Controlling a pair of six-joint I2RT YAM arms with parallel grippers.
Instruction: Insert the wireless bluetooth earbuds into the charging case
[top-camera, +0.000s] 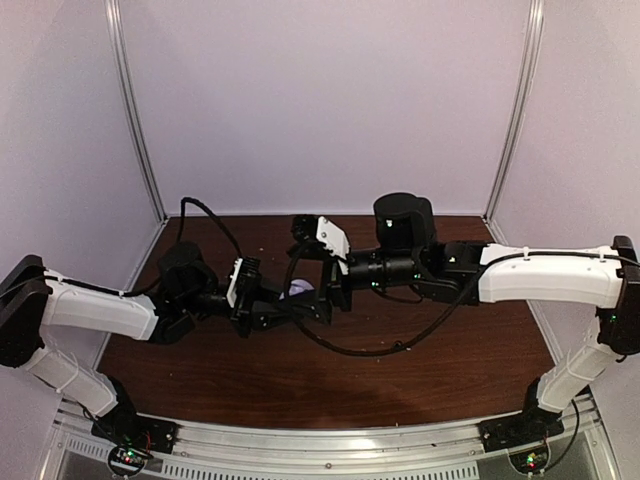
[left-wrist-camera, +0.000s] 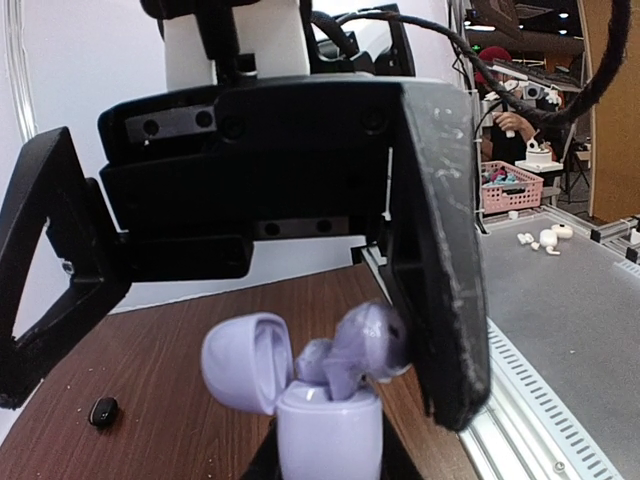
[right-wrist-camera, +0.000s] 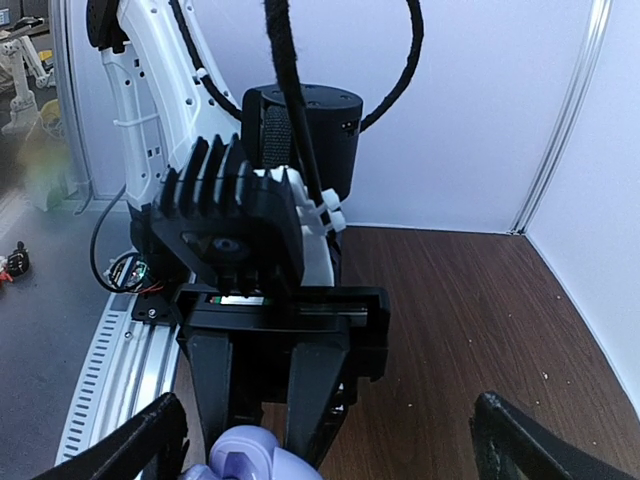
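In the left wrist view, a black earbud (left-wrist-camera: 103, 410) is seen lying alone on the brown table (left-wrist-camera: 150, 380), well apart from everything else. To its right, a lilac charging case (left-wrist-camera: 328, 435) is held upright from below by the left gripper (right-wrist-camera: 262, 405), whose jaws are drawn nearly closed on the case's body. Its lid (left-wrist-camera: 248, 360) is swung open to the left. A lilac earbud (left-wrist-camera: 368, 340) is perched tilted at the case's mouth, only partly sunk in. It is flanked by the right gripper (right-wrist-camera: 330, 455), whose jaws are spread fully and grasp nothing. Whether the finger (left-wrist-camera: 440, 250) at the right of that view touches the earbud cannot be told.
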